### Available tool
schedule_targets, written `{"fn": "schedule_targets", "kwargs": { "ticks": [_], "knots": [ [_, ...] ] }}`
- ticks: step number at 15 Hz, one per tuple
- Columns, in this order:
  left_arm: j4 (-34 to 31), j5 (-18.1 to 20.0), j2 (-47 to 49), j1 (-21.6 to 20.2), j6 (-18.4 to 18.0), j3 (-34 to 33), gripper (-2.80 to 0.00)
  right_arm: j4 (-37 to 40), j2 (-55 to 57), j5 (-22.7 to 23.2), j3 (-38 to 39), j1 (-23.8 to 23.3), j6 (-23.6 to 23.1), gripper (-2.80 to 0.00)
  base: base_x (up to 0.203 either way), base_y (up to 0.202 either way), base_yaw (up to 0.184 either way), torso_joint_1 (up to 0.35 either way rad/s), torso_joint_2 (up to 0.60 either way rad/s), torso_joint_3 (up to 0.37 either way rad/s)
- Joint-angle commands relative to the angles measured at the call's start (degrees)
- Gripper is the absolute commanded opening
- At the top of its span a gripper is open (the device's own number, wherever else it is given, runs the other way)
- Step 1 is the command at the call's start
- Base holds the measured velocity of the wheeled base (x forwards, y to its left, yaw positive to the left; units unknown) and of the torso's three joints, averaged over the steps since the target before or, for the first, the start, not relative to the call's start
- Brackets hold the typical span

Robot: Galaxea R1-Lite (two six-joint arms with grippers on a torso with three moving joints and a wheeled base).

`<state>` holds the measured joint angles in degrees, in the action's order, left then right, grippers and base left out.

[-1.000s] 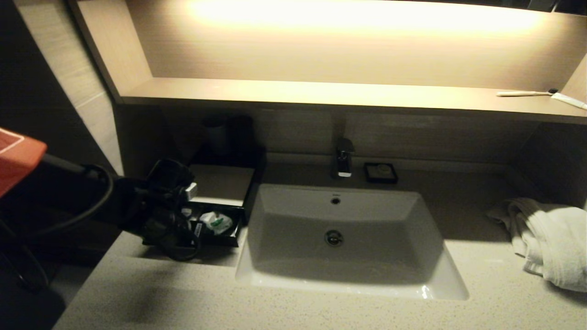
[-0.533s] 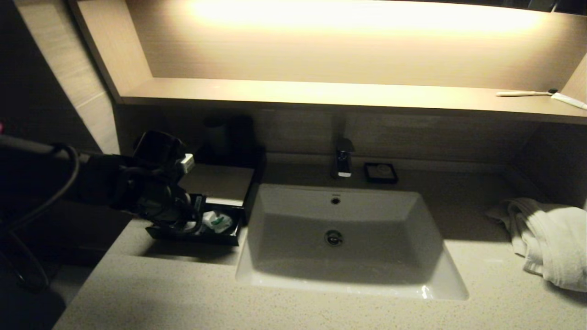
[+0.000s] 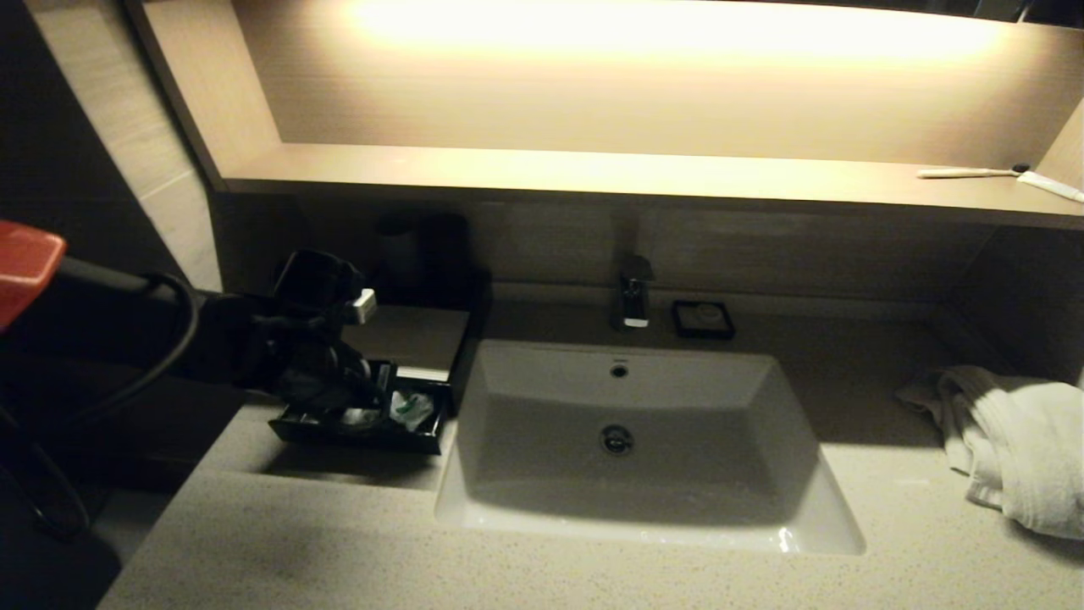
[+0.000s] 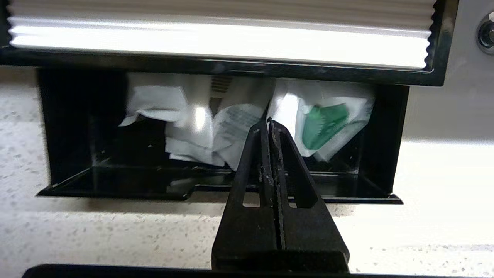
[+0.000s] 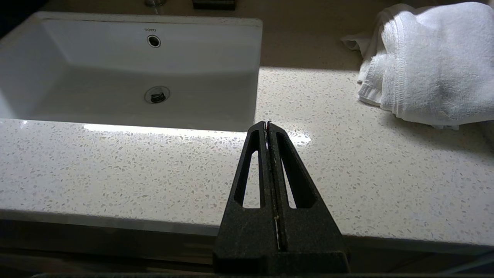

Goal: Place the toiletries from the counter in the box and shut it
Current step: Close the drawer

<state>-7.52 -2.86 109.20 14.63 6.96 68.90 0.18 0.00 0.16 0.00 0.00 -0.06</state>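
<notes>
The box [image 3: 412, 339] stands on the counter [image 3: 339, 542], left of the sink [image 3: 644, 440], with its drawer [image 4: 216, 185] pulled out to the front. The toiletries [image 4: 247, 123] lie inside this drawer, white sachets crowded at the back, one with a green mark. No sachet shows on the bare counter, so I judge that only settling them and the closing are left.

The left pincer [image 4: 269, 121] is clenched and grasps nothing. Its joined tips make one narrow point, which probably serves to push the sachets down and about inside the drawer. The left arm reaches in from the left side, low, with the pincer above the drawer's front edge and aimed at the box.

The right pincer [image 5: 267, 124] is also clenched and empty, parked above the counter's front edge.
</notes>
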Motion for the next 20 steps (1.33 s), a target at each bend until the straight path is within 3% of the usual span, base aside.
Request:
{"fn": "schedule_targets", "kwargs": {
  "ticks": [1,11,20],
  "knots": [
    [-0.04,-0.04,0.93,0.22,0.07,0.27,-2.8,-0.01,0.0,0.02,0.0,0.0,-0.03,-2.8,0.0,0.0,0.0,0.0,0.0,0.0],
    [-0.04,-0.13,1.65,0.26,0.69,0.14,-2.8,-0.01,0.0,0.02,0.0,0.0,-0.03,-2.8,0.0,0.0,0.0,0.0,0.0,0.0],
    [-2.09,-0.55,-7.18,0.14,0.87,-2.43,-2.8,-0.01,0.0,0.02,0.0,0.0,-0.03,-2.8,0.0,0.0,0.0,0.0,0.0,0.0]
  ]
}}
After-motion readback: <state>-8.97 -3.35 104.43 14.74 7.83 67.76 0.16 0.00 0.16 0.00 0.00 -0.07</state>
